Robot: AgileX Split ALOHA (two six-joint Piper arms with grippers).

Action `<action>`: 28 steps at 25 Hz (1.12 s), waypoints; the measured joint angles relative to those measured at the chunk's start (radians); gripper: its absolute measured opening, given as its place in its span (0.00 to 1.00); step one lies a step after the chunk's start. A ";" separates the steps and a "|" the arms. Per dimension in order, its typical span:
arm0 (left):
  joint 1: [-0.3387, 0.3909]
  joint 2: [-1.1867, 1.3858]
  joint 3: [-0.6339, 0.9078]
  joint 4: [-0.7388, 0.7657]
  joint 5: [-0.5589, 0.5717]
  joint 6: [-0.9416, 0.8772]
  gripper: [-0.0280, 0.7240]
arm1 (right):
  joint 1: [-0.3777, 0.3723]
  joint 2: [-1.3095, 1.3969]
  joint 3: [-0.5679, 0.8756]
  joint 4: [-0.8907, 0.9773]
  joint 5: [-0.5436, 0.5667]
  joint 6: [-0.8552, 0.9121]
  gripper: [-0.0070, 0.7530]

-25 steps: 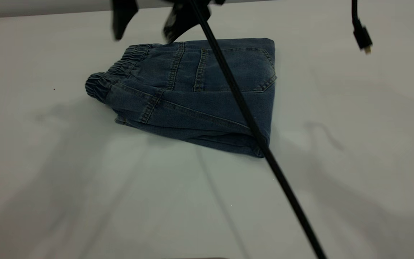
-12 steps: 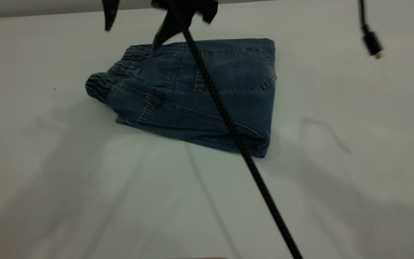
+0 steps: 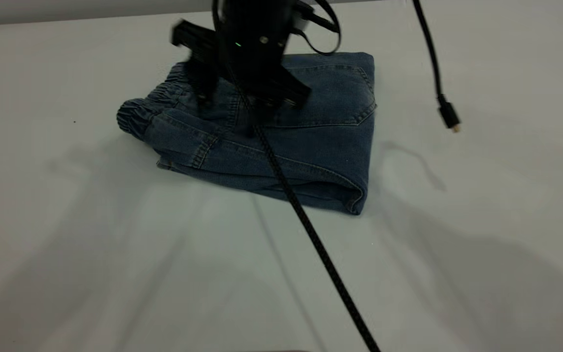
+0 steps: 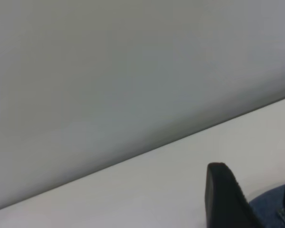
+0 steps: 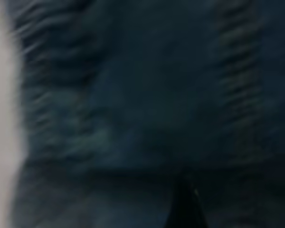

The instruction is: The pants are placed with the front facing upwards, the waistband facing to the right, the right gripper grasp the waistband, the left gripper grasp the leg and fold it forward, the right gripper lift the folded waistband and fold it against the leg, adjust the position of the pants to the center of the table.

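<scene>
The table (image 3: 482, 274) is bearing the folded pants (image 3: 311, 142) toward its far middle; the waistband (image 3: 157, 98) is pointing left; one black gripper (image 3: 230, 115) is reaching down onto the denim near it, its finger spread indeterminable; a black cable (image 3: 311, 234) is trailing forward.

Faded denim pants (image 3: 306, 132) with stitched seams lie on a smooth matt table (image 3: 66, 244).

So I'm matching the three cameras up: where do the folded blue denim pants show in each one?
Exterior view: folded blue denim pants lie mid-table, partly behind a black gripper.
Left wrist view: only a blue corner at the lower right edge.
Right wrist view: denim fills nearly everything.
Shared landmark: the white table.
</scene>
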 joint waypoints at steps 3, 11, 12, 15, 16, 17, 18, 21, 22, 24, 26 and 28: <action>0.000 0.000 0.000 0.000 0.008 0.000 0.42 | -0.001 0.010 -0.001 -0.051 0.045 0.041 0.57; 0.000 0.000 0.000 -0.003 0.010 -0.001 0.40 | 0.019 0.041 -0.007 -0.096 0.068 0.046 0.56; 0.000 0.000 0.000 -0.003 0.010 -0.001 0.41 | 0.023 0.049 -0.008 -0.095 0.068 0.046 0.56; 0.000 0.000 0.000 -0.003 0.010 -0.001 0.42 | 0.023 0.050 -0.011 -0.085 0.069 0.037 0.56; 0.000 0.000 0.000 -0.003 0.010 -0.001 0.42 | 0.023 0.051 -0.012 -0.084 0.072 0.022 0.56; 0.000 0.000 0.000 -0.003 0.010 -0.001 0.42 | 0.023 0.051 -0.013 -0.080 0.077 -0.001 0.56; 0.000 0.000 0.000 -0.003 0.010 -0.001 0.42 | 0.023 0.051 -0.015 -0.080 0.087 -0.024 0.56; 0.000 0.000 0.000 -0.003 0.010 -0.001 0.42 | 0.026 0.051 -0.017 -0.097 0.121 -0.098 0.56; 0.000 0.000 0.000 -0.003 0.010 -0.001 0.42 | 0.029 0.051 -0.017 -0.112 0.137 -0.125 0.56; 0.000 0.000 0.000 -0.003 0.010 -0.001 0.42 | 0.036 0.051 -0.017 -0.148 0.179 -0.185 0.56; 0.000 0.000 0.000 -0.003 0.010 -0.001 0.42 | 0.044 0.051 -0.017 -0.193 0.220 -0.256 0.56; 0.000 0.000 0.000 -0.003 0.010 -0.001 0.42 | 0.054 0.051 -0.017 -0.238 0.260 -0.334 0.56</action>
